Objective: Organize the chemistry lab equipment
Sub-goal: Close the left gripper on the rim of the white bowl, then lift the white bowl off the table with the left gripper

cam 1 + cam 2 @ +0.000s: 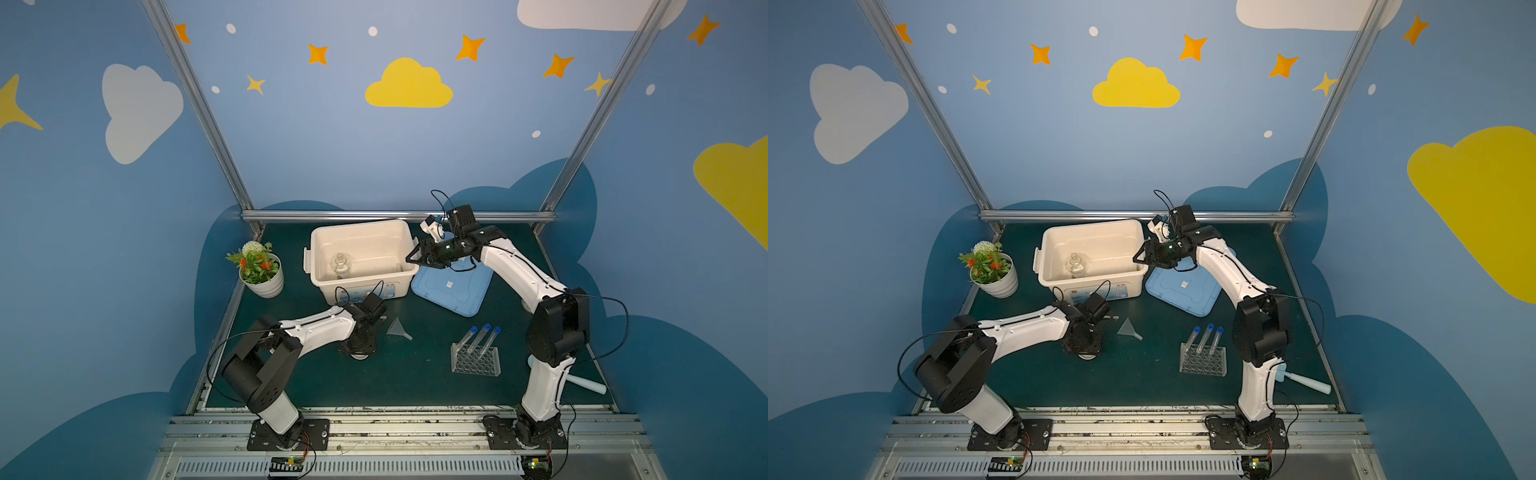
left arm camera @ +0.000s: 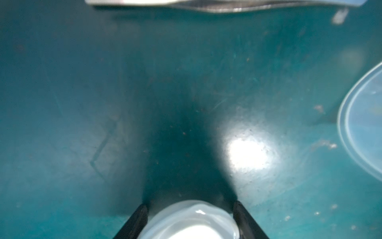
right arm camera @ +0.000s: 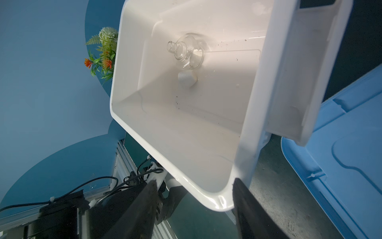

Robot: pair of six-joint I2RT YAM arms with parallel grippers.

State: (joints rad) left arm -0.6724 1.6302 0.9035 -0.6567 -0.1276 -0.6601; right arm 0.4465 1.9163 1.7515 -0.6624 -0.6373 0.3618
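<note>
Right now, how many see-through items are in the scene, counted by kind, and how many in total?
test tubes: 3
holed rack: 1
funnel: 1
round flask: 1
Total: 6

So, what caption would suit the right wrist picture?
Open right tool by the white bin's corner; round glass flask inside, blue lid beside.
</note>
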